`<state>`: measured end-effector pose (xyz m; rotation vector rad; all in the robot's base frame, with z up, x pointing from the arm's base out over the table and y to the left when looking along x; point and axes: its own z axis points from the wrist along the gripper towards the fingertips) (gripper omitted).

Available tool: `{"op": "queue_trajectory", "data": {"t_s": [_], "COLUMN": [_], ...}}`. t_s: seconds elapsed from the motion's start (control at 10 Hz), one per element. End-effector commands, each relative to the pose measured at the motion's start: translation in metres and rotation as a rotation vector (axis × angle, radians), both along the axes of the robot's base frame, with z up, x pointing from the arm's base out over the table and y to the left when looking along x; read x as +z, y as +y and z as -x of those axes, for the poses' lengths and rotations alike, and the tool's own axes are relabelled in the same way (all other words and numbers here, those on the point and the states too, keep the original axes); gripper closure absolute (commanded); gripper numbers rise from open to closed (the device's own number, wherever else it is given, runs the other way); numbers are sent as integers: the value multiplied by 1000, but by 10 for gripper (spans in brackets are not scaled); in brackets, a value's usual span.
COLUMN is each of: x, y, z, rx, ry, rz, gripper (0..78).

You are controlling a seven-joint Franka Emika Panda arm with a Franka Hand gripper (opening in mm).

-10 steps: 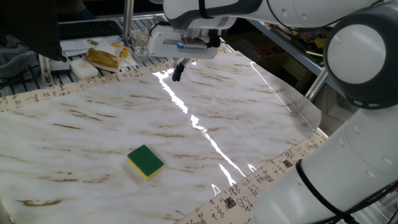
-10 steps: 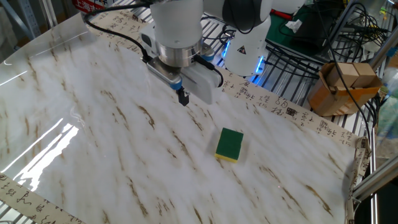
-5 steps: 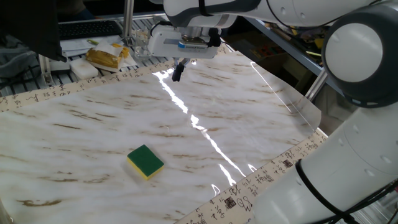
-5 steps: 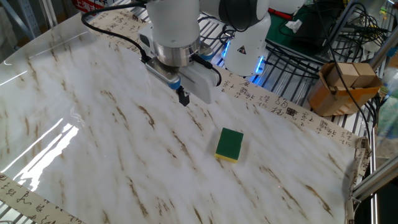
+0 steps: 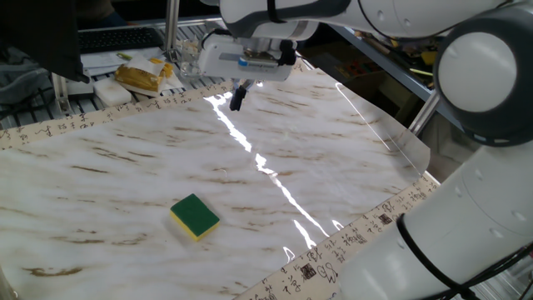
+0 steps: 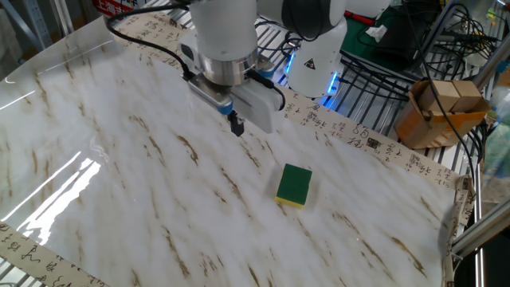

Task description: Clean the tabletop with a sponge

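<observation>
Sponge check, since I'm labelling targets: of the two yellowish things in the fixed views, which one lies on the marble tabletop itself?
The sponge, a green-topped block over yellow foam, lies on the tabletop. The yellowish bag sits beyond the printed border.

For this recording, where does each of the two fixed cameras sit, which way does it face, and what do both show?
One fixed view: sits high beside the robot's base, looking across the tabletop toward clutter beyond the far border; the white arm fills the right side, and the end effector hangs over the far part.
The other fixed view: sits high across the table, facing back toward the robot's base and the wire racks behind it; the wrist and end effector show.
Both show the sponge lying green side up, apart from the end effector.
</observation>
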<state>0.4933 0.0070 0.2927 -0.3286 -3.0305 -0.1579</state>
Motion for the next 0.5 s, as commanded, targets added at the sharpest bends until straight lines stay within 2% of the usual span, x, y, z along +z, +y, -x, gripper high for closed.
{"op": "queue_trajectory", "data": {"t_s": [0.1,0.2,0.3,0.4,0.5], "x": [-24,-29,-34,-36,-46], "y": [57,72,83,86,100], "z": [39,51,61,64,77], "rx": [-38,-35,-34,-35,-38], "ry": [-7,-6,-3,-2,-3], "rz": [19,36,38,38,37], "gripper": [776,776,776,776,776]}}
